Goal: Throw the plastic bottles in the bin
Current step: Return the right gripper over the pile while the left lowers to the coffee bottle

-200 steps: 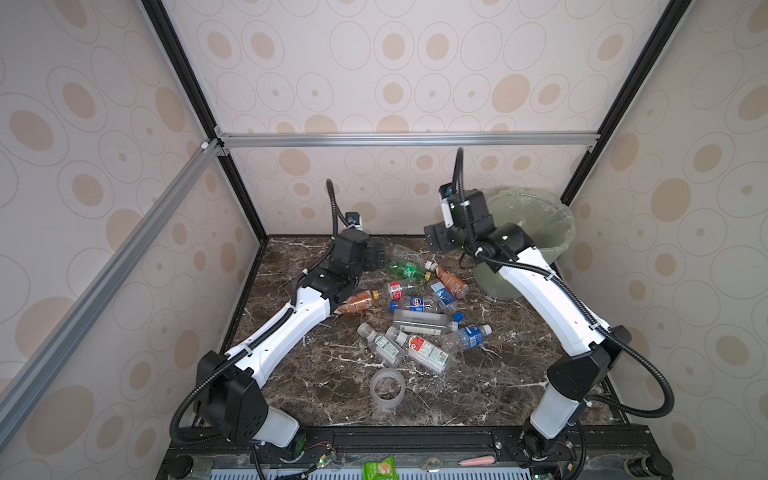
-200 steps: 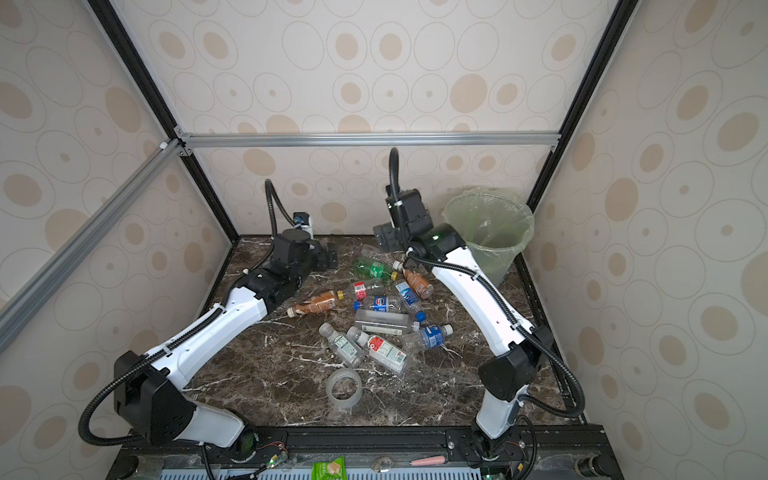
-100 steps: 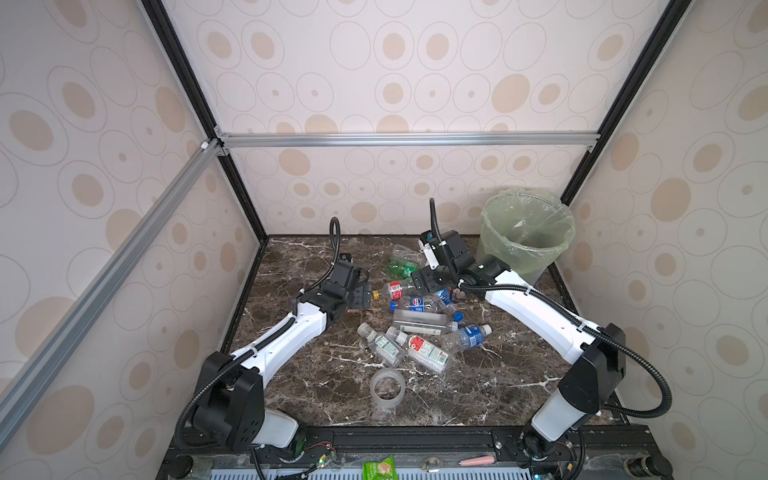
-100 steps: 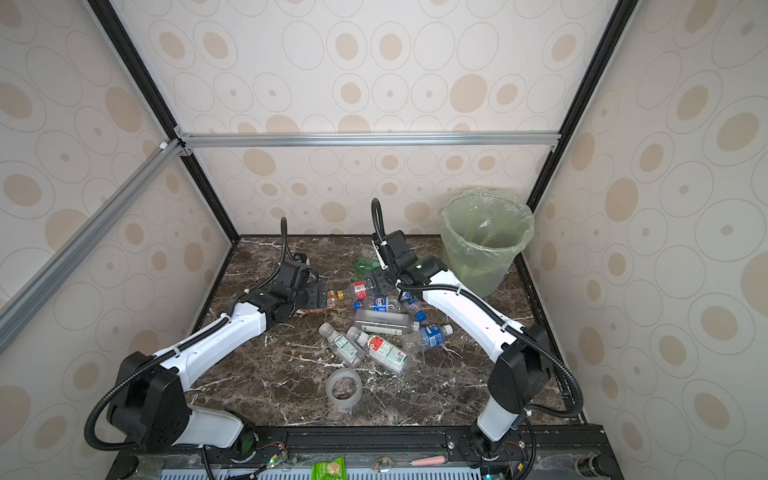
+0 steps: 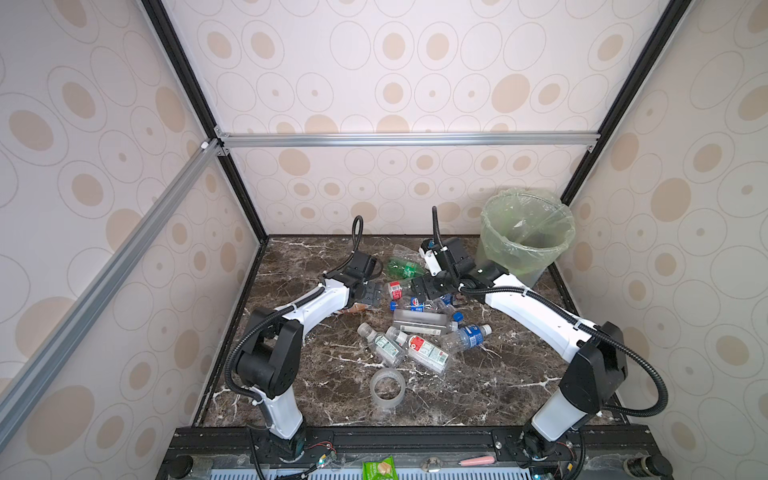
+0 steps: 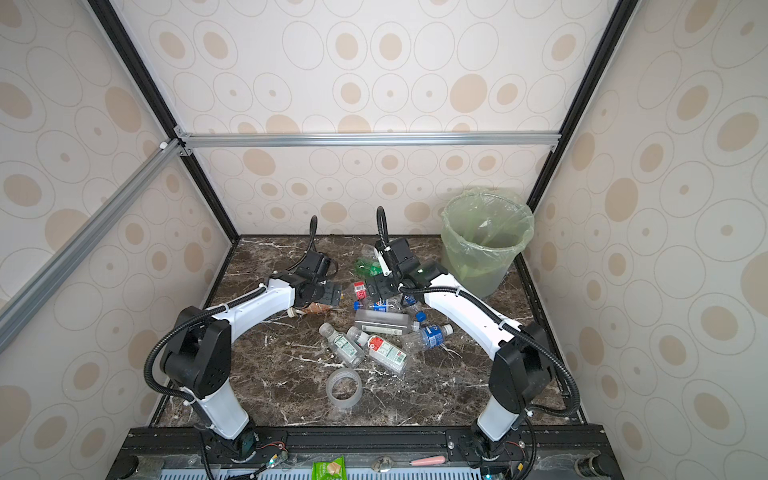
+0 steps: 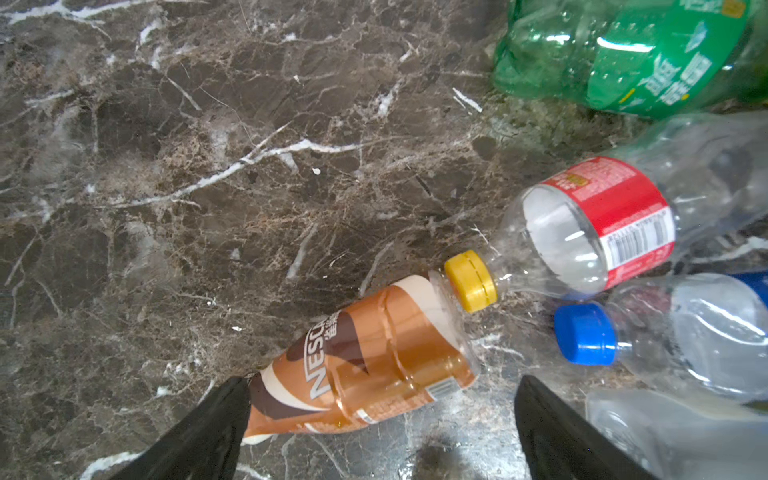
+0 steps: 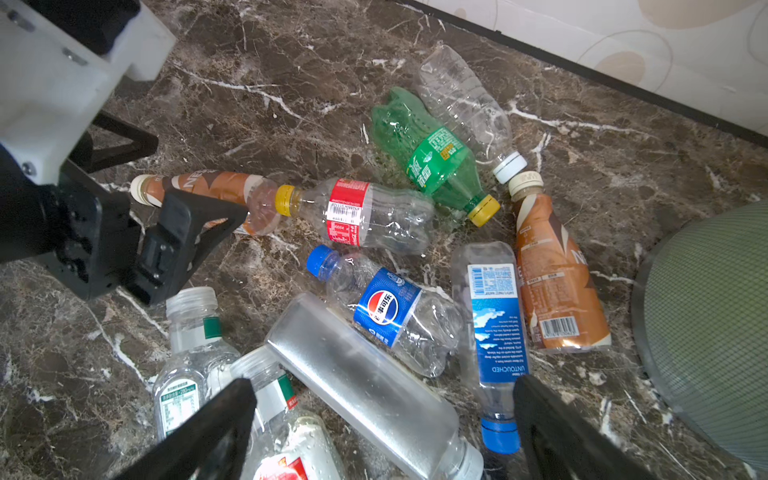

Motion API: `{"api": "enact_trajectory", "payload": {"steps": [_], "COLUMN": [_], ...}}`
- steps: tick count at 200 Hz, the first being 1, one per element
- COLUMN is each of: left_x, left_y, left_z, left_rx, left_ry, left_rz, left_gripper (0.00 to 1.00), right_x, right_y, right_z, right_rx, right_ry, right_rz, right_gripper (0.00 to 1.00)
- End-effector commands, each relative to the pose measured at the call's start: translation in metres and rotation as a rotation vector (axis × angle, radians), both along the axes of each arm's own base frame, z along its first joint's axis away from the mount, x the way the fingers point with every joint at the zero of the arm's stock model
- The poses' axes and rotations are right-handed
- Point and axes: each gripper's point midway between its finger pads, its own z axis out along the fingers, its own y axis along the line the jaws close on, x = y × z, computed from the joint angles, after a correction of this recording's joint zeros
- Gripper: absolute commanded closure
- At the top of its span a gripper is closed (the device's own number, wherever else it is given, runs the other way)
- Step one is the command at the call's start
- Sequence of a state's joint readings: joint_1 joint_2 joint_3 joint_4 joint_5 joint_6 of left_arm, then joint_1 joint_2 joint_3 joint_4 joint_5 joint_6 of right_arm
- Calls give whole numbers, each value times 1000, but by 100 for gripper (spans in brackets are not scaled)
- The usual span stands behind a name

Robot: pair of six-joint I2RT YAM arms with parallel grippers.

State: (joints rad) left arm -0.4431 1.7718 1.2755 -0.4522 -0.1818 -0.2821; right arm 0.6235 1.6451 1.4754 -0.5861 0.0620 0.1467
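Several plastic bottles lie heaped on the marble table (image 5: 478, 386). My left gripper (image 7: 380, 382) stands open and low astride a brown coffee bottle (image 7: 361, 357), which lies slantwise between the fingers; both top views show that gripper (image 5: 372, 295) (image 6: 330, 293) there. My right gripper (image 8: 382, 382) hangs open above a frosted clear bottle (image 8: 365, 382), beside a blue-labelled cola bottle (image 8: 386, 307) and a blue-labelled water bottle (image 8: 496, 324). The bin (image 5: 519, 257) (image 6: 484, 253), lined with a green bag, stands at the back right, behind my right gripper (image 5: 424, 289).
A clear tape roll (image 5: 387, 386) lies in front of the heap. A green bottle (image 7: 631, 54), a red-labelled bottle with a yellow cap (image 7: 602, 224) and a second brown bottle (image 8: 552, 270) crowd the heap's far side. Enclosure walls stand close on three sides.
Both arms have come down from high over the table to just above the heap. The right gripper has moved away from the bin's rim. Both grippers stayed open.
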Motion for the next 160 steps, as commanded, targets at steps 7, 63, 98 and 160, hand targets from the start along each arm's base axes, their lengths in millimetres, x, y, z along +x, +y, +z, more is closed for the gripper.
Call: {"api": "enact_trajectory", "payload": {"steps": [7,63,98,160], "left_x": [-5,-8,-3,-1], "left_y": [3,11,12,19], "left_z": [-8,-20,-27,-36], "left_rx": [44,90,92,110], "left_ry": [76,107,124,151], "left_rz": [-44,-49,-53,-52], "left_gripper": [1,1,2,6], "right_x": [-2,-1,-1,-1], "right_y": [-2,-3,-3,0], "right_z": [19,20,18,12], "right_rx": [49,69,74,92], "right_ry": [-31,-26,-22,-3], "right_rz": [-11,-15,-16,-14], "right_gripper": [0,0,0,0]}}
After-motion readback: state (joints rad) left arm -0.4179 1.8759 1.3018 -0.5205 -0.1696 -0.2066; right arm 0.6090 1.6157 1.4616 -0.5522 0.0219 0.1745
